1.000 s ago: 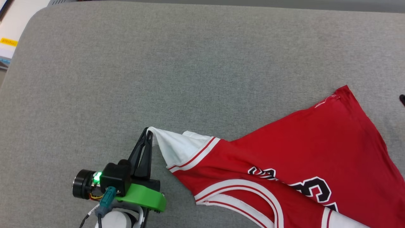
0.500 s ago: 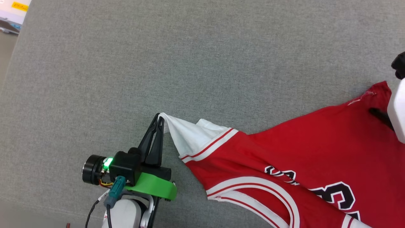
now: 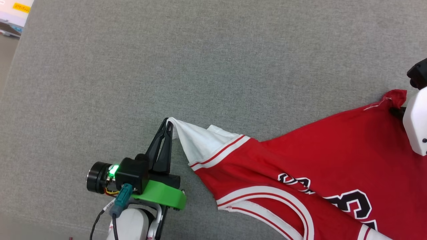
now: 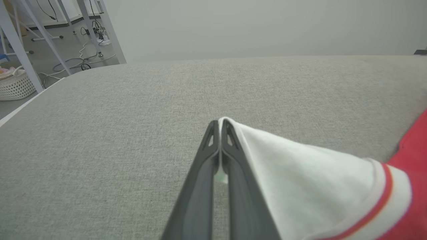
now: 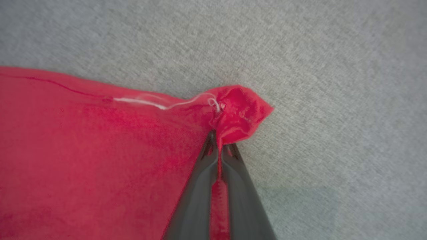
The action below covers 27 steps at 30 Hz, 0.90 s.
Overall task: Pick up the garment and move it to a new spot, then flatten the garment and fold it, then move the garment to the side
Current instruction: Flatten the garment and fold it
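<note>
Garment [image 3: 317, 156]: thin red fabric, pointed corners

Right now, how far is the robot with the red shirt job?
Already done: both grips are made. The left gripper is shut on the garment at its white sleeve tip, the right gripper on a red corner. In hand: the cloth is pulled out between them over the grey surface, with creases, not flat. Left: flattening, folding and moving it to the side.

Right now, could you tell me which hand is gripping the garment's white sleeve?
The left hand, shut on the white sleeve of the garment; the right hand pinches a red corner.
</note>
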{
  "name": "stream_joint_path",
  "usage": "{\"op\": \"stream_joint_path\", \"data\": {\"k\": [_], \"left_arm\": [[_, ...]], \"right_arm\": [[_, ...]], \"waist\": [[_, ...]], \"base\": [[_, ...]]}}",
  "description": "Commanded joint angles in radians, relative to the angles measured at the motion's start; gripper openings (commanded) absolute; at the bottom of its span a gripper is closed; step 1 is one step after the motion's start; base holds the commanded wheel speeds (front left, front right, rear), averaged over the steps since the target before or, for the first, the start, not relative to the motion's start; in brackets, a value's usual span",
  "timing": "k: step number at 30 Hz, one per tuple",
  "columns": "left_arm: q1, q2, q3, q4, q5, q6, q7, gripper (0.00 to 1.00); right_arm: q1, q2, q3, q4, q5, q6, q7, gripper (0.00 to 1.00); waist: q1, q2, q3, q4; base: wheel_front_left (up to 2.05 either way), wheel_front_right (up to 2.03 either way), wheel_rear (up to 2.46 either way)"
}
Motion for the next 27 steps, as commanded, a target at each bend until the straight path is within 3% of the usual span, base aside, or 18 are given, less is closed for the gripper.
{"op": "stream_joint_path", "data": {"k": [1,4,5,14,27], "left_arm": [[0.006,0.003,0.007,0.001,0.008,0.003,-0.006,0.0],[0.018,0.011,0.014,0.0,0.011,0.002,-0.006,0.0],[0.029,0.022,0.022,-0.007,0.016,0.001,-0.006,0.0],[-0.025,0.073,0.041,-0.054,0.031,-0.02,-0.006,0.0],[-0.429,0.177,0.064,-0.076,0.018,-0.075,0.025,0.0]], "right_arm": [[0.006,0.014,0.018,0.016,0.001,0.0,-0.028,0.0],[-0.019,0.017,0.01,0.002,-0.008,0.0,-0.112,0.0],[-0.031,0.006,0.007,-0.013,-0.017,0.0,-0.185,0.0],[-0.026,-0.012,-0.049,-0.061,-0.018,0.0,-0.339,0.0],[-0.138,0.042,-0.23,-0.156,-0.087,0.0,-0.429,0.0]], "waist": [[0.0,0.0,-0.033,-0.025],[0.0,0.0,-0.076,-0.042],[0.0,0.0,-0.121,-0.057],[0.0,0.0,-0.209,-0.09],[0.0,0.0,-0.152,-0.145]], "base": [[0.0,0.0,0.0],[0.0,0.0,0.0],[0.0,0.0,0.0],[0.0,0.0,0.0],[0.0,0.0,0.0]]}}
